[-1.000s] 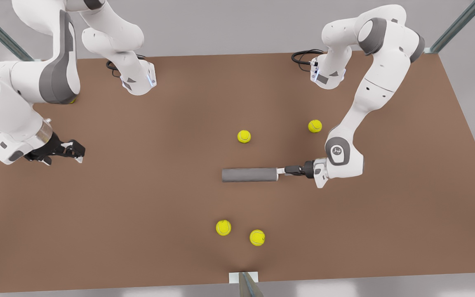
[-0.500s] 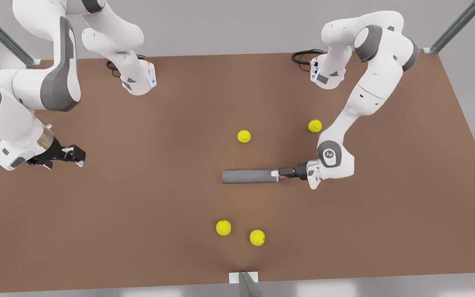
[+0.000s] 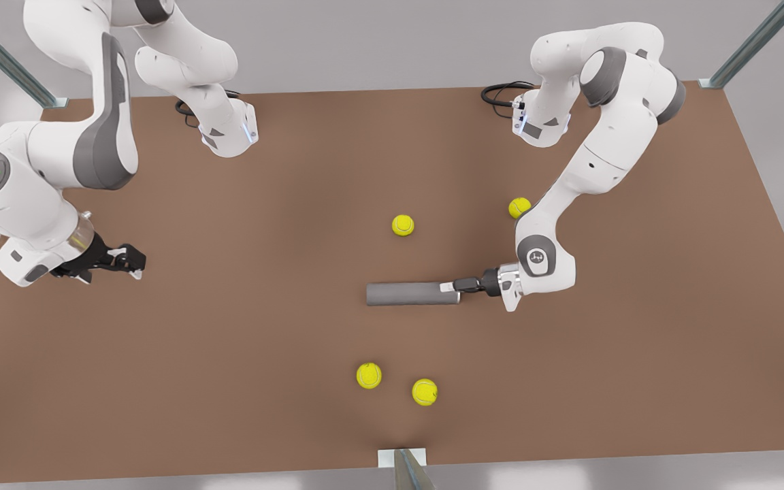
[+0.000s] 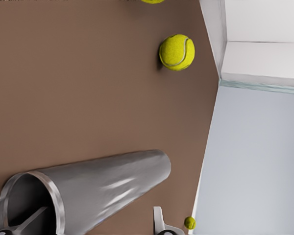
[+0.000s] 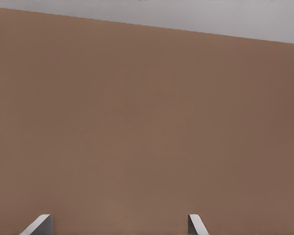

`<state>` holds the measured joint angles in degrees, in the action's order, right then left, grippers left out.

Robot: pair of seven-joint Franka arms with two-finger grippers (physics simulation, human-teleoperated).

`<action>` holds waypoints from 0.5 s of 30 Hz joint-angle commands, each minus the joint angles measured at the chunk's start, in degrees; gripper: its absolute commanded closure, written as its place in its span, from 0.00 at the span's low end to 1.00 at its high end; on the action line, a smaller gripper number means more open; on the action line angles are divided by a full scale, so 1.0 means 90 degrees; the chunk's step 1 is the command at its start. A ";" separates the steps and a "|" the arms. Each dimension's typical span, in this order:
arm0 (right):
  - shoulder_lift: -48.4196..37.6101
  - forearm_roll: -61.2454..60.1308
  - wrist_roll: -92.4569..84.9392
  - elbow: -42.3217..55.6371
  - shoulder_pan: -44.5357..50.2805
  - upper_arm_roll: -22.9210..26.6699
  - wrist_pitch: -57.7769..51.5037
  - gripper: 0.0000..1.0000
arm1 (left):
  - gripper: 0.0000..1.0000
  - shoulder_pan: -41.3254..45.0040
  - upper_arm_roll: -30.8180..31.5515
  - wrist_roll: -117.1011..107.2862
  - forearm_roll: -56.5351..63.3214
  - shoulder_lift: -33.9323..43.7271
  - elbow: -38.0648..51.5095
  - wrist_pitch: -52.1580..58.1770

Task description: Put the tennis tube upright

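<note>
The grey tennis tube (image 3: 409,294) lies on its side on the brown table (image 3: 242,354), its length running across the front view. My left gripper (image 3: 452,287) is at the tube's end on the front view's right. In the left wrist view the tube (image 4: 112,181) shows its open mouth, and the left gripper (image 4: 98,215) is open, with one finger inside the mouth and the other outside the wall. My right gripper (image 3: 130,262) waits open over bare table at the front view's left, and its two fingertips (image 5: 118,220) are spread apart.
Several yellow tennis balls lie around the tube: two behind it (image 3: 403,224) (image 3: 519,207) and two in front (image 3: 369,376) (image 3: 425,392). One ball (image 4: 177,51) sits near the table edge in the left wrist view. A post (image 3: 405,466) stands at the table's front edge.
My left gripper has slid toward the front view's left, from just off the tube's end to straddling its wall. The tube has moved slightly toward the table's front edge. The right arm shifted only slightly.
</note>
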<state>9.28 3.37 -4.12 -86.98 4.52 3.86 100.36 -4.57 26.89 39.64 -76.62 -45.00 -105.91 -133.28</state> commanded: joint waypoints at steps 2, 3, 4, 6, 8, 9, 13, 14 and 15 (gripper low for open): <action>0.0024 0.0006 0.0009 0.0026 -0.0014 0.0001 0.0021 0.00 | 0.01 0.0010 0.0000 0.0000 -0.0198 -0.0001 0.0010 0.0005; 0.0024 0.0035 0.0009 0.0035 -0.0023 0.0001 0.0011 0.00 | 0.01 0.0010 0.0000 0.0010 -0.0208 0.0000 0.0010 0.0014; 0.0024 0.0036 0.0009 0.0055 -0.0023 0.0001 0.0011 0.00 | 0.01 0.0000 0.0010 0.0010 -0.0217 0.0000 0.0010 0.0024; 0.0005 0.0055 -0.0001 0.0104 -0.0014 0.0001 0.0001 0.00 | 0.01 0.0049 0.0010 0.0020 -0.0422 -0.0010 0.0059 0.0034; -0.0025 0.0065 0.0009 0.0104 0.0015 -0.0029 0.0001 0.00 | 0.01 0.0059 0.0020 0.0029 -0.0471 -0.0040 0.0088 0.0034; -0.0015 0.0075 -0.0001 0.0113 0.0084 -0.0029 0.0001 0.00 | 0.01 0.0049 0.0020 0.0029 -0.0471 -0.0040 0.0098 0.0053; 0.0053 0.0358 0.0019 0.0104 0.0113 -0.0048 0.0099 0.00 | 0.01 0.0020 0.0030 0.0010 -0.0530 -0.0040 0.0176 0.0112; 0.0053 0.0368 -0.0030 0.0104 0.0094 -0.0048 0.0089 0.00 | 0.01 0.0010 0.0059 0.0000 -0.0618 -0.0030 0.0176 0.0112; 0.0014 0.0358 0.0019 0.0016 0.0123 -0.0048 -0.0018 0.00 | 0.01 0.0000 0.0088 0.0000 -0.0667 -0.0030 0.0195 0.0112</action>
<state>9.22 6.60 -4.14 -86.78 5.40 3.43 100.06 -4.64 27.76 39.59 -81.65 -45.27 -104.15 -132.28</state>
